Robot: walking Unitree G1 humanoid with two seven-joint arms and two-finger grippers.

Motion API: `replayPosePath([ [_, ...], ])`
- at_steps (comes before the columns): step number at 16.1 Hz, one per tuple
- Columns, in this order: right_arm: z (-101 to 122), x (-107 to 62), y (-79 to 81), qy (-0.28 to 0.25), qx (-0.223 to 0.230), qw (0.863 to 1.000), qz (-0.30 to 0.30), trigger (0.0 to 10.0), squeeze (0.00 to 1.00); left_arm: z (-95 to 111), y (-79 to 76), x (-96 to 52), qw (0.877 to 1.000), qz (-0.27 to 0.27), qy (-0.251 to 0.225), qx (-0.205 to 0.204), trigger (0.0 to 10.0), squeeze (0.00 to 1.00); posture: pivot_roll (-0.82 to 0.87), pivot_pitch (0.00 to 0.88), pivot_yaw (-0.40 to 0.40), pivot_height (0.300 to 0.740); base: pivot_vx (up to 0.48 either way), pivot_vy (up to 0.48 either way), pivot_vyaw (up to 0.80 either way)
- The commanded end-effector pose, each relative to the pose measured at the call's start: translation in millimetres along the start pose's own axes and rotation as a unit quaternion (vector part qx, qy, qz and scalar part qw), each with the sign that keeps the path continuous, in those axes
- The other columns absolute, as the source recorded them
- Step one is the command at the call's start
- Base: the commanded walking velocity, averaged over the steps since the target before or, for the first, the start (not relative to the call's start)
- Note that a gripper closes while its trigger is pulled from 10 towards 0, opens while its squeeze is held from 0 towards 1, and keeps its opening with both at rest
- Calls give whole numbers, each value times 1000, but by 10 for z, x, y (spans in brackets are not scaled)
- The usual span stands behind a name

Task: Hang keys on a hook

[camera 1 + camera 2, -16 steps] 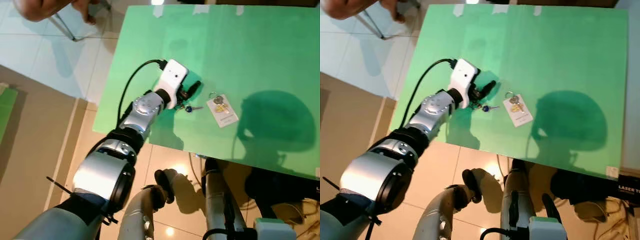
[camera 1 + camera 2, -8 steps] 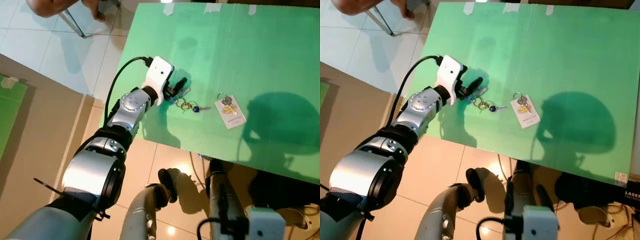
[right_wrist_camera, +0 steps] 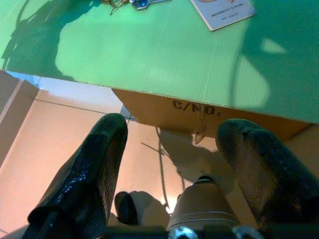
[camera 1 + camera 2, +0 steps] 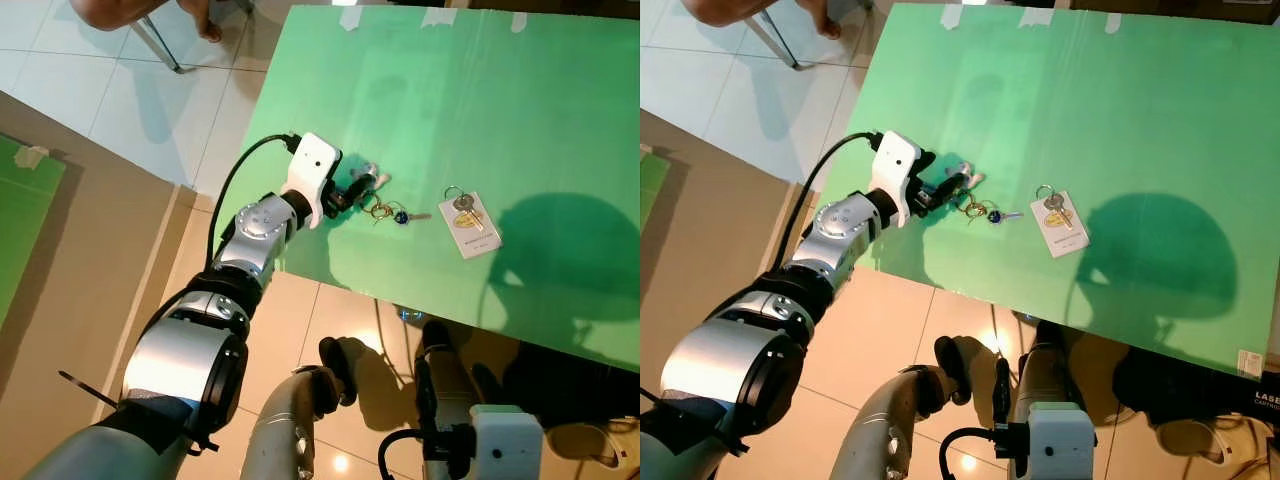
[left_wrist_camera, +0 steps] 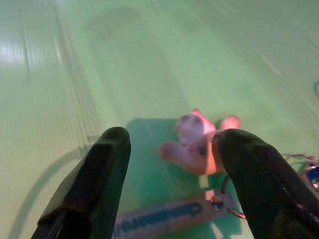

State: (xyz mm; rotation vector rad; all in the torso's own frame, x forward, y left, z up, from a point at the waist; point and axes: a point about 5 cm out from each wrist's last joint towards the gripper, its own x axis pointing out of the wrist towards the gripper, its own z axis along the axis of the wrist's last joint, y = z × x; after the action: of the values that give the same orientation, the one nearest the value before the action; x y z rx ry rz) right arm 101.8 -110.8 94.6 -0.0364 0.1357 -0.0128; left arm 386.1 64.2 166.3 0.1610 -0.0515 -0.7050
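Green board covered the table (image 4: 520, 110), and on it, near the front edge toward the left corner, lay the keys (image 4: 385, 211): a bunch on brass rings with a blue-headed key, a pink charm (image 5: 199, 142) and a printed strap. The left pincer (image 4: 362, 185) reached in low from the table's left edge with its fingers spread, the charm and strap lying between them in the left wrist view, apparently lined up to close on that soft end, not on the flat metal. Nothing was pinched yet. A second set, a white tag (image 4: 472, 221) with keys on a ring, lay just beyond, farther along the front edge. The right pincer (image 3: 174, 174) hung idle in front of the table's front edge, higher than the table top, fingers apart. No hook could be made out.
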Motion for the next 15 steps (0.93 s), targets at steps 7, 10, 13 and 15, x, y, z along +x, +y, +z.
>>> replayPosePath([
  [7, -86, -64, 152, 21, 24, 999, 18, 10000, 0, -47, -162, 29, 999, -30, -11, -39, 10000, 0, -558, 428, 320, 740, 0, 0, 0],
  [10, -88, -62, 168, 20, 25, 999, 16, 10000, 0, -82, -202, 34, 999, -33, -1, -28, 10000, 0, -563, 435, 322, 740, 0, 0, 0],
  [13, -71, -106, 169, 22, 25, 999, 16, 10000, 0, -106, -237, 50, 999, -29, 9, -11, 10000, 0, -574, 449, 315, 740, 0, 0, 0],
  [15, -62, -142, 166, 25, 26, 999, 16, 10000, 0, -118, -254, 68, 1000, -20, 18, -7, 10000, 1000, -580, 456, 310, 740, 0, 0, 0],
])
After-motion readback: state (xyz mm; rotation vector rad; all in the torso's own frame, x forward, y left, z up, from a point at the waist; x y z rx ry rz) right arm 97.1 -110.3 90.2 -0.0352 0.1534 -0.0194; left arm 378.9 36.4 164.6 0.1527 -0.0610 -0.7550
